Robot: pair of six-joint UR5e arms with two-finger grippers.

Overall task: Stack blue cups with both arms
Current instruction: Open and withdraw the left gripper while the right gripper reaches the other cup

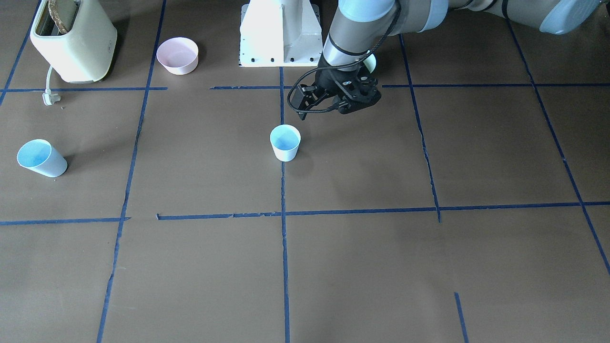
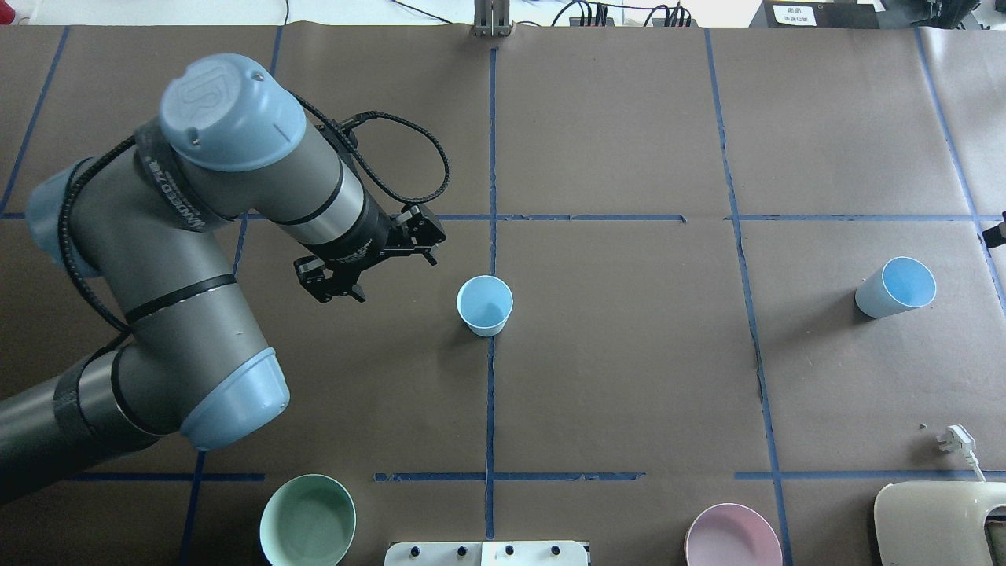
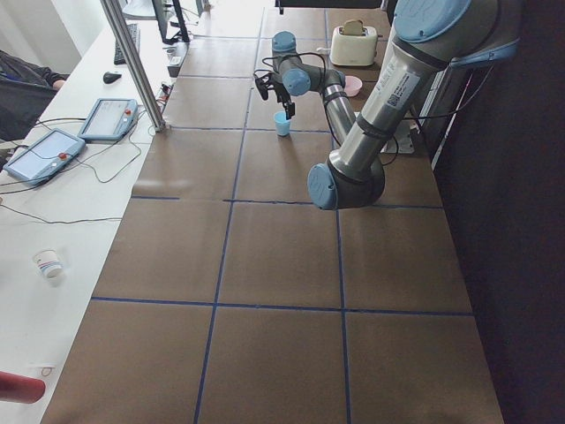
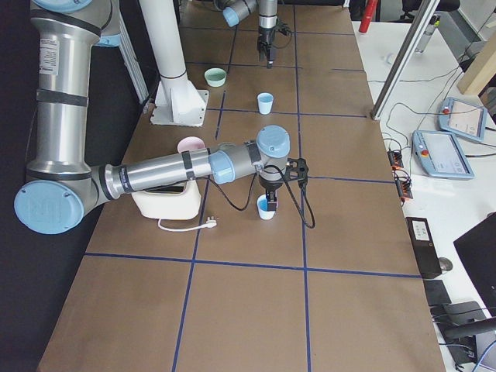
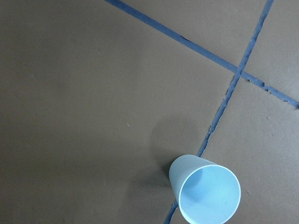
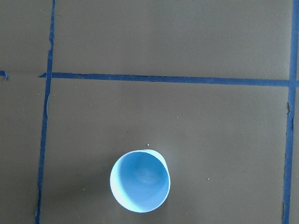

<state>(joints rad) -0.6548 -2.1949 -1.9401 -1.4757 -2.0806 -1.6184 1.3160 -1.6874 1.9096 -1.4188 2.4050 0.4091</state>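
Note:
One blue cup stands upright near the table's middle on a tape line; it also shows in the front view and low in the left wrist view. My left gripper hangs open and empty above the table, apart from this cup on my left side, also seen from the front. The second blue cup stands far to my right and shows in the right wrist view. My right gripper hangs near that cup; it is open.
A mint-green bowl and a pink bowl sit at the near edge beside the white pedestal. A cream toaster with a loose plug stands at the near right corner.

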